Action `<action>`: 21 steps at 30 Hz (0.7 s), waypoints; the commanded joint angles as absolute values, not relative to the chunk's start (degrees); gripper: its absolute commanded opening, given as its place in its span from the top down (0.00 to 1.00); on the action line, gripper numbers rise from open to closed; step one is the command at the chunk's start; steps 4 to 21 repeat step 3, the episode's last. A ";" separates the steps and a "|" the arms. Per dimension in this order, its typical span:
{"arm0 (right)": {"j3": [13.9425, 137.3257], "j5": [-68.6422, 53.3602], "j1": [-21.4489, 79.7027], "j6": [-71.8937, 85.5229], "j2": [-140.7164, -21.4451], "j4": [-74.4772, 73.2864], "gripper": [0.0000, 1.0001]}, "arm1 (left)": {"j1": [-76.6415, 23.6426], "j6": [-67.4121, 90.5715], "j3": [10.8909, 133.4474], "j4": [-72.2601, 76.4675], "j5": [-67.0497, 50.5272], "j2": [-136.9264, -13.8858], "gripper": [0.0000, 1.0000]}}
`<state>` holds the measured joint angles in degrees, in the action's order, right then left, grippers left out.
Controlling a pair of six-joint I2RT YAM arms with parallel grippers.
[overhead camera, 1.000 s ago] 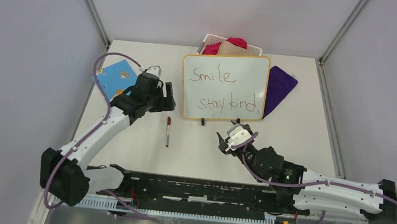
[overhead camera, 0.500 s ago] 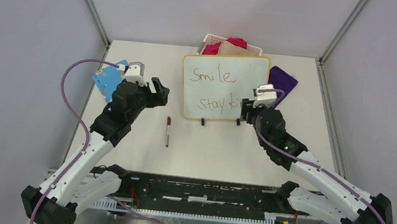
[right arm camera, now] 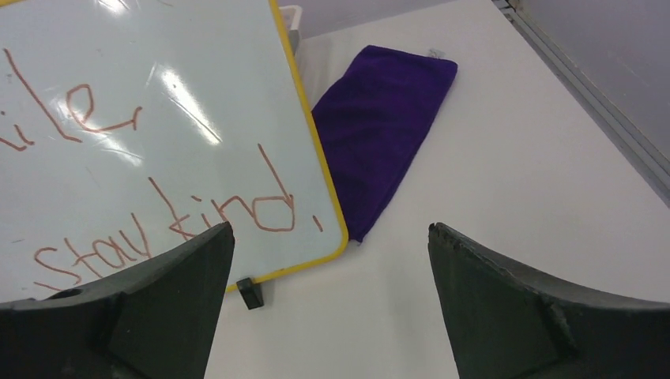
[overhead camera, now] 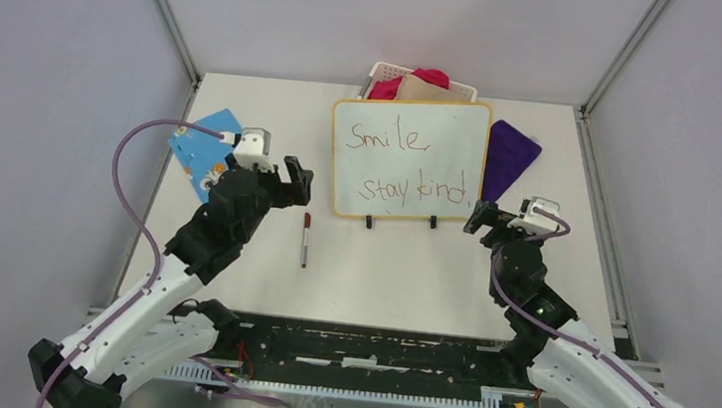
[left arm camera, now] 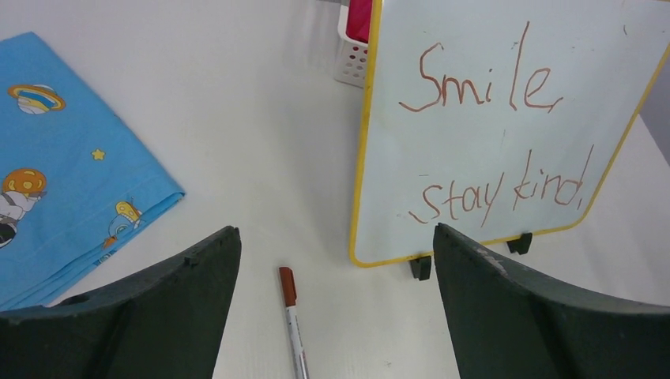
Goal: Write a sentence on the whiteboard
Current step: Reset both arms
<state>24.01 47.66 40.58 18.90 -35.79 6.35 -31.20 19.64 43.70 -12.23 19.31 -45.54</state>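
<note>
where grey walls [overhead camera: 49,84] meet, a white table [overhead camera: 390,277] bears the whiteboard [overhead camera: 407,173].

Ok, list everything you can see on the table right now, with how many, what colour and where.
Rectangular yellow-rimmed whiteboard: one, white, standing on black feet, far middle of the table.
Handwritten sentence "Smile, stay kind": one, red, two lines on the whiteboard.
Thin marker pen: one, white with red-brown cap, lying before the whiteboard's left corner.
Cartoon-space printed cloth: one, blue, far left.
Soft folded cloth: one, purple, right of the whiteboard.
Perforated plastic basket: one, white, behind the whiteboard, holding pink and beige fabric.
Flat table: one, white.
Robot's left gripper: one, black, open, empty.
Robot's right gripper: one, black, open, empty.
</note>
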 commanded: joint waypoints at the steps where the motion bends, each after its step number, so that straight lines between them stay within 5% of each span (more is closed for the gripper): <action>1: 20.61 52.10 40.38 21.14 -34.38 11.53 0.02 | -33.44 16.11 42.04 -7.72 26.66 -43.55 0.04; 21: 20.02 50.19 40.40 20.27 -34.56 12.84 0.02 | -33.69 17.80 41.70 -7.18 28.33 -43.85 0.04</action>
